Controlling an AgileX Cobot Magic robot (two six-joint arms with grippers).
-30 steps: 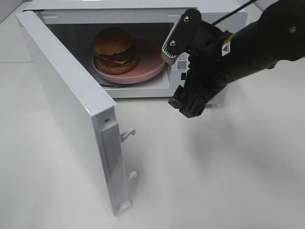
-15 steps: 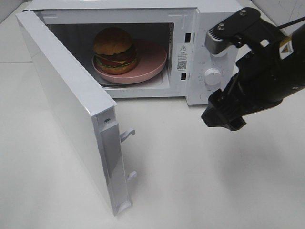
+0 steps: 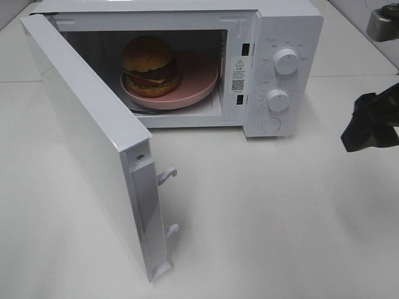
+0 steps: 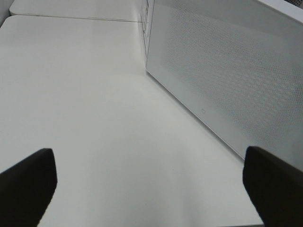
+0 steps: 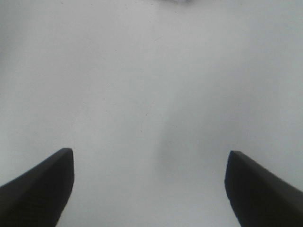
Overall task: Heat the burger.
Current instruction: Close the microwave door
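The burger, with a golden-brown bun, dark patty and red and green filling, sits on a pink plate inside the white microwave. The microwave door stands wide open toward the front left. My right gripper is at the right edge of the exterior view, away from the microwave. In the right wrist view it is open and empty above bare table. My left gripper is open and empty in the left wrist view, beside the door's perforated panel. It does not show in the exterior view.
The microwave has two knobs on its right panel and latch hooks on the door edge. The white table spreads in front of and to the right of the microwave.
My right arm has pulled back from the microwave's opening to the right edge of the view, uncovering the control panel. The burger, plate and door have not moved.
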